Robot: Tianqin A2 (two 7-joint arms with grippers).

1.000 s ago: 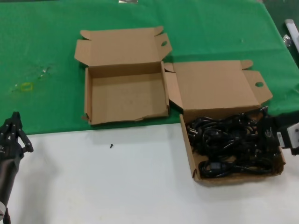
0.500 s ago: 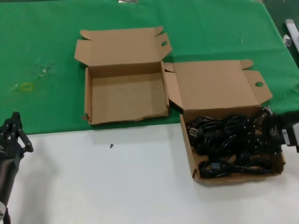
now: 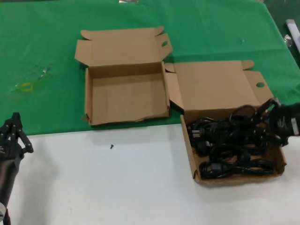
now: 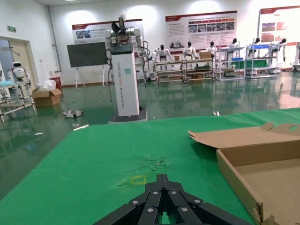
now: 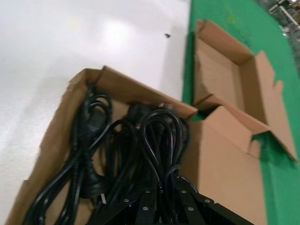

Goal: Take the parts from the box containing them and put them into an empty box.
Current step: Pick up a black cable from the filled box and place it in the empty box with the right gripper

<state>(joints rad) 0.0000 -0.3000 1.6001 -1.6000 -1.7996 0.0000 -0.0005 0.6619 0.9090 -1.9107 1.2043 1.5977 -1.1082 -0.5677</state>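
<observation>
Head view: black coiled power cords (image 3: 232, 145) are seen piled in the straight-walled brown cardboard box (image 3: 192, 157) on the white tabletop (image 3: 117, 183); the right gripper (image 3: 277, 119) is clenched on one lifted loop at its far right corner. The wavy-fronted empty cardboard box (image 3: 126, 96) lies on green cloth (image 3: 42, 56).

Left wrist view: the left gripper (image 4: 161, 197) is parked, fingers closed together.

Right wrist view: a cord loop (image 5: 159, 140) is gripped.

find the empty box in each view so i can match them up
Head view: the empty box sits on the green cloth, to the left of the full box.
Left wrist view: its near corner and raised lid show at the edge.
Right wrist view: it lies beyond the full box's lid.
Shared landmark: the green cloth.
</observation>
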